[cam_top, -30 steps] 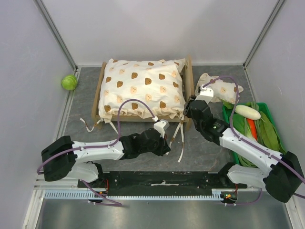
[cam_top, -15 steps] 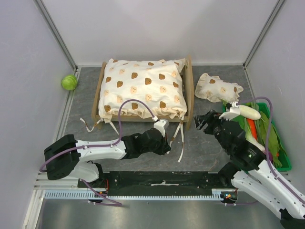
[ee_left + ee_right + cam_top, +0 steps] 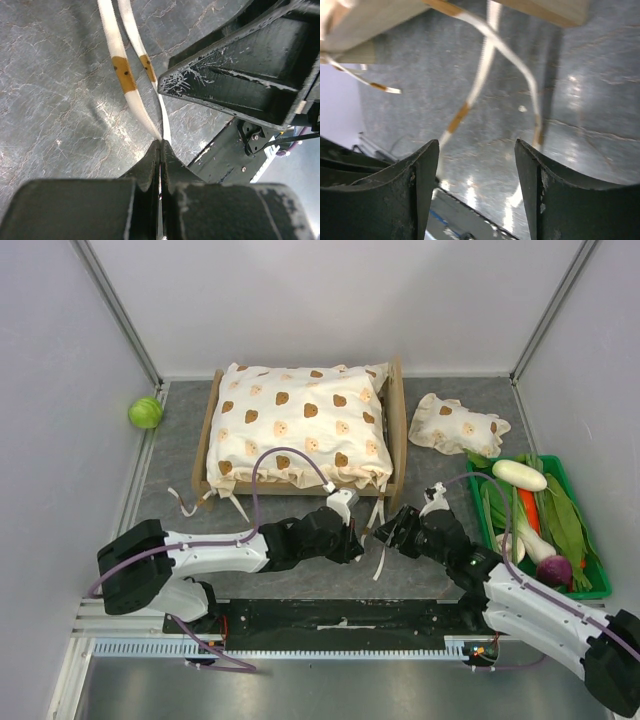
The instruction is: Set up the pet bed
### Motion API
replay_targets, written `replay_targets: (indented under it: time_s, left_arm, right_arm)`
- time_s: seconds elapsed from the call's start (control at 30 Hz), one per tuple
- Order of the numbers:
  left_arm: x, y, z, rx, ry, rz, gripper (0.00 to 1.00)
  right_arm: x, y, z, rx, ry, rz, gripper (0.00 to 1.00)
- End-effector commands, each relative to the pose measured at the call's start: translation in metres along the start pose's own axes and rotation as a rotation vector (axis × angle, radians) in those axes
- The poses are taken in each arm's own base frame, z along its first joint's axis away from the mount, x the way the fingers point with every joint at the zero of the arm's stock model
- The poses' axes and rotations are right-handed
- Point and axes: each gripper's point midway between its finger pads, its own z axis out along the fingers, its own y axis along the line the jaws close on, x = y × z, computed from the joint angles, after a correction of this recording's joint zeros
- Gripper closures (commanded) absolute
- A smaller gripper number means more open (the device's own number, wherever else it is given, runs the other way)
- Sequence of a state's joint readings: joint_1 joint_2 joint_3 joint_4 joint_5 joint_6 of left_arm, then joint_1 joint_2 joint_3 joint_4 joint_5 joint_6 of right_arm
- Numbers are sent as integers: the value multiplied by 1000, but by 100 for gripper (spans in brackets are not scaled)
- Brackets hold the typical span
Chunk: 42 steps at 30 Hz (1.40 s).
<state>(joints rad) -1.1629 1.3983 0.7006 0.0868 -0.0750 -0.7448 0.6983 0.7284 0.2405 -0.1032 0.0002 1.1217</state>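
The pet bed is a light-wood frame at the table's centre, with a cream bear-print cushion covering its base. The cushion's white ties trail off the bed's front right corner. My left gripper lies just in front of that corner. In the left wrist view it is shut on one tie. My right gripper sits right beside it, jaws open and empty. In the right wrist view it faces the hanging ties and the bed's wooden edge.
A small bear-print pillow lies right of the bed. A green tray of vegetables stands at the right edge. A green ball rests at the far left wall. Loose ties hang off the bed's front left corner.
My right arm has swung from the bed's right rail down to the front, beside the left gripper, and its jaws have opened. The left gripper has barely moved and stays shut.
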Motion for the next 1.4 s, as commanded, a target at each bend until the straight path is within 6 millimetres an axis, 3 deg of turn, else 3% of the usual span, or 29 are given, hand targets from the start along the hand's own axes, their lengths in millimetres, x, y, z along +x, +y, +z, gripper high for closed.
replay_targets:
  time_s: [0.0,0.2,0.43,1.37]
  left_arm:
    - [-19,-22,3,58,-47,-34,98]
    - [-22,-26,5,64,-49,-31,98]
    - [-24,-27,10,59,-52,-32,98]
    - [-29,-30,10,73,-74,-28,98]
  right_arm:
    - [-11,50,4,-222,-26,110,31]
    - [-4,47,9,-223,-4,157,32]
    - [7,47,9,-241,40,202,40]
    - [13,46,12,-219,55,186,55]
